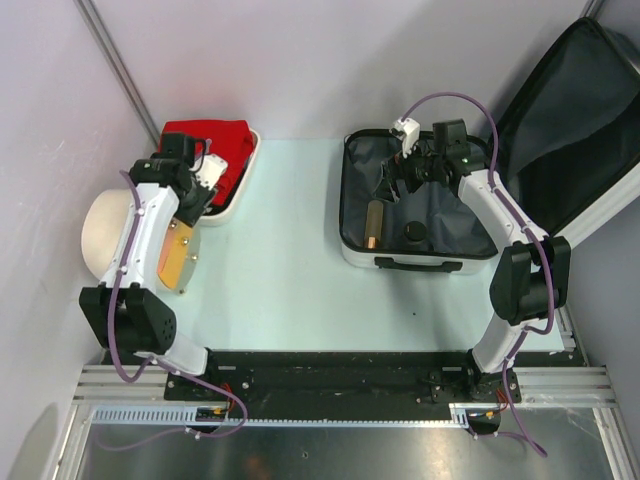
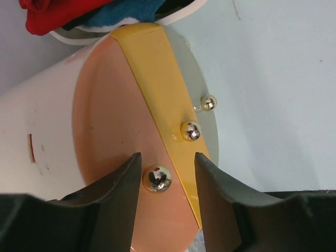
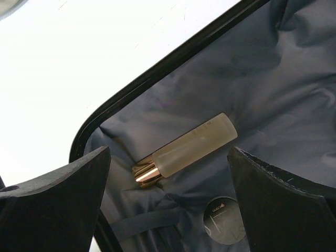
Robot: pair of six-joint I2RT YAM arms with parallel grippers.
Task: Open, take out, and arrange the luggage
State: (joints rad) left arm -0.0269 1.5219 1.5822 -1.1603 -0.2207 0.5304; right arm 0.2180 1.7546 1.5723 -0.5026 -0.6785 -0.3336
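The luggage (image 1: 352, 195) lies open at the right of the table, its dark lining (image 3: 262, 79) facing up and its lid (image 1: 580, 120) leaning back at the far right. Inside it lie a frosted bottle with a gold cap (image 3: 191, 144) (image 1: 375, 225) and a small round black disc (image 3: 224, 221) (image 1: 414, 233). My right gripper (image 3: 169, 157) (image 1: 393, 187) hovers open over the bottle, one finger on each side and well apart from it. My left gripper (image 2: 167, 178) (image 1: 192, 208) stands open over the orange end (image 2: 110, 115) of a cream cylinder, a chrome knob (image 2: 157, 178) between its fingers.
The cream cylinder (image 1: 105, 232) lies on its side at the left edge; a yellow band (image 2: 149, 68) with one more chrome knob (image 2: 190, 130) crosses its end. A cream tub (image 1: 238, 185) holding red cloth (image 1: 205, 140) and blue cloth (image 2: 123, 13) sits just behind it. Grey walls close in left and right.
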